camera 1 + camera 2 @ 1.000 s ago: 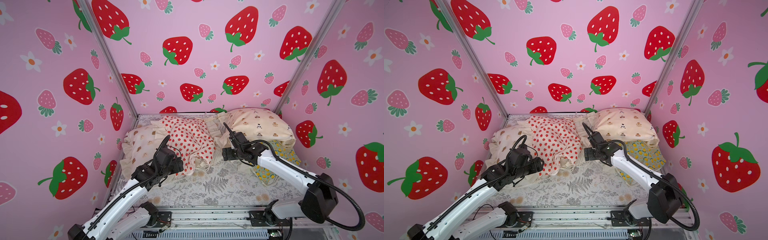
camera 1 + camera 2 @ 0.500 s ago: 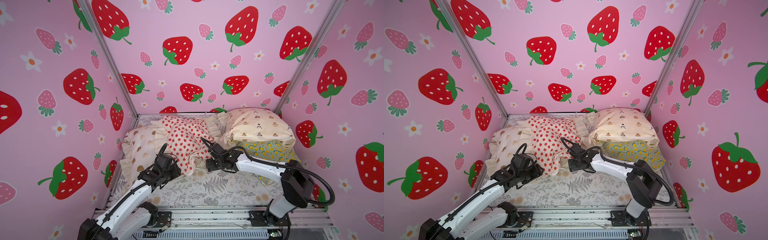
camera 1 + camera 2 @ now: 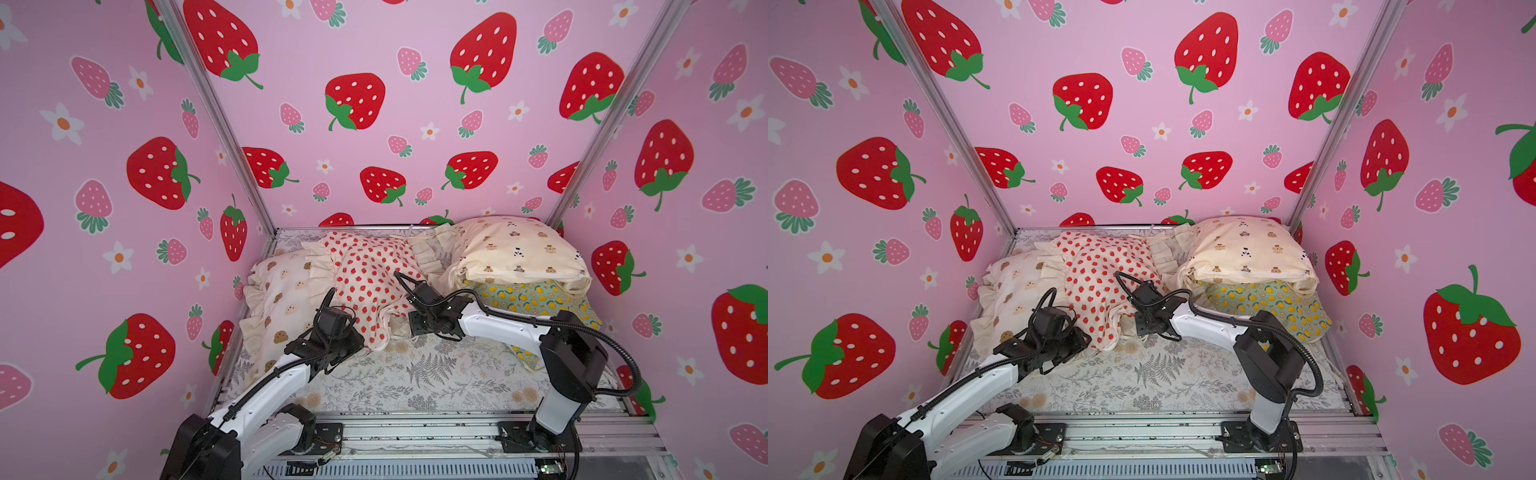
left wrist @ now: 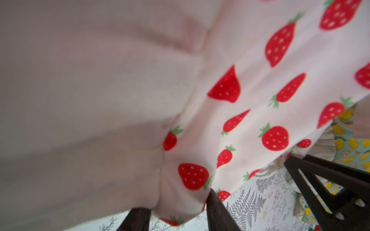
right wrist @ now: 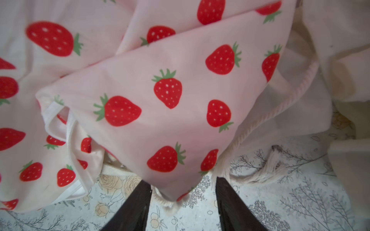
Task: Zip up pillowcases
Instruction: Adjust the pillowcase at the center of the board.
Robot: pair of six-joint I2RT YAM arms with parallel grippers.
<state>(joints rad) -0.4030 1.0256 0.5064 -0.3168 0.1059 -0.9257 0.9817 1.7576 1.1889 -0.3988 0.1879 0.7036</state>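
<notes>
Was standing right by the rig for this bit; the strawberry pillowcase (image 3: 374,286) lay slumped on the fern-print sheet (image 3: 415,374) covering the tabletop, its near edge right in front of both sets of jaws. The bear-face pillowcase (image 3: 282,299) sat outboard of the left jaws; the small-bear pillowcase (image 3: 519,253) was stacked on the lemon pillowcase (image 3: 536,297) outboard of the right jaws.

The right jaws stood apart with a strawberry corner poking down between them and a gap on either side, so nothing was pinched there. The left jaws had a bunched corner stuffed between them, touching at least one finger (image 4: 218,212); honestly couldn't tell whether they'd bitten down.

My guess at the step was taking both ends of the open edge to pull it straight; the white zip tape (image 5: 69,129) gaped slack just to one side of the right jaws, and I couldn't spot a slider. To do it well I'd have pushed the right jaws deeper over the corner before squeezing; caught both layers; stayed off the loose cord tassel (image 5: 274,170) beside that corner; then spread the arms gently until the zip lay flat.
</notes>
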